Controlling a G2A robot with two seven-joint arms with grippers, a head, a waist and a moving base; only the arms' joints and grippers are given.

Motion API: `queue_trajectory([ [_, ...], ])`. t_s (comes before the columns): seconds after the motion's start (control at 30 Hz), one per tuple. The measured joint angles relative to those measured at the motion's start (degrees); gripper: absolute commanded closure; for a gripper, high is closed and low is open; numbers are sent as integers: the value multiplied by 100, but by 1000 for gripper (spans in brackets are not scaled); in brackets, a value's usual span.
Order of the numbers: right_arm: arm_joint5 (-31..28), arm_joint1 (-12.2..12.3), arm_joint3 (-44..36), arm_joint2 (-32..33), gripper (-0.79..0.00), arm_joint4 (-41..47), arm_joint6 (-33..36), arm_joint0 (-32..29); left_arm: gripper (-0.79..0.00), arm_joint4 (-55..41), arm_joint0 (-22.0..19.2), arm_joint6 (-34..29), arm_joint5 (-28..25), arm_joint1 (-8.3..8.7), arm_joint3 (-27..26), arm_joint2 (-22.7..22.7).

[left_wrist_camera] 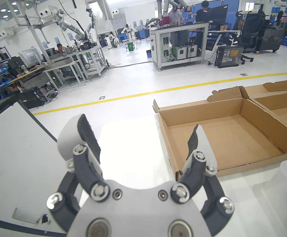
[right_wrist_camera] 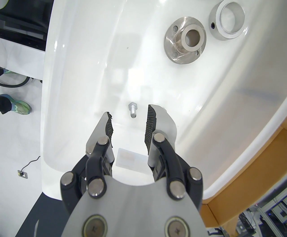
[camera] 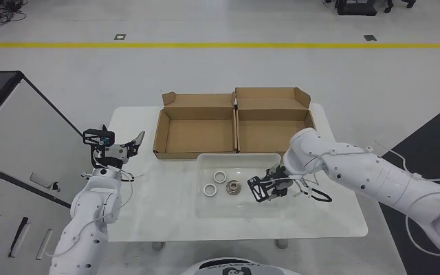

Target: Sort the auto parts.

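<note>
Hovering low inside the white tray [camera: 240,157] at mid-table: right gripper [right_wrist_camera: 130,116], fingers parted and clamped on nothing. Lying on the tray floor just past the fingertips and in line with the gap between them: a small silver bolt [right_wrist_camera: 132,110], hex head turned away from the gripper, apparently clear of both pads. Sitting farther along the same tray floor: a flanged hub [right_wrist_camera: 185,43] with its bore facing up, and just beside it a silver ring collar [right_wrist_camera: 229,19]. Seen from above, a second ring [camera: 211,190] close by on the same side of the hub, all three parts grouped near the tray's left half, well apart from the bolt end.

Standing side by side behind the tray, walls touching: left cardboard box [camera: 196,136] and right cardboard box [camera: 271,134], flaps open, the tray's far rim just beside both.

Raised near the left edge of the table [camera: 151,213], well apart from the tray: left gripper [left_wrist_camera: 139,122], fingers spread wide and gripping nothing, pointed past the left side of the left cardboard box.
</note>
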Motion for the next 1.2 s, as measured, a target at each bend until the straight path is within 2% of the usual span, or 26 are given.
queue_trajectory([
  [1.2, 0, -231, 370, 0, -348, -186, -1, -137, -785, 0, 0, 0, 0, 0, 0, 0],
])
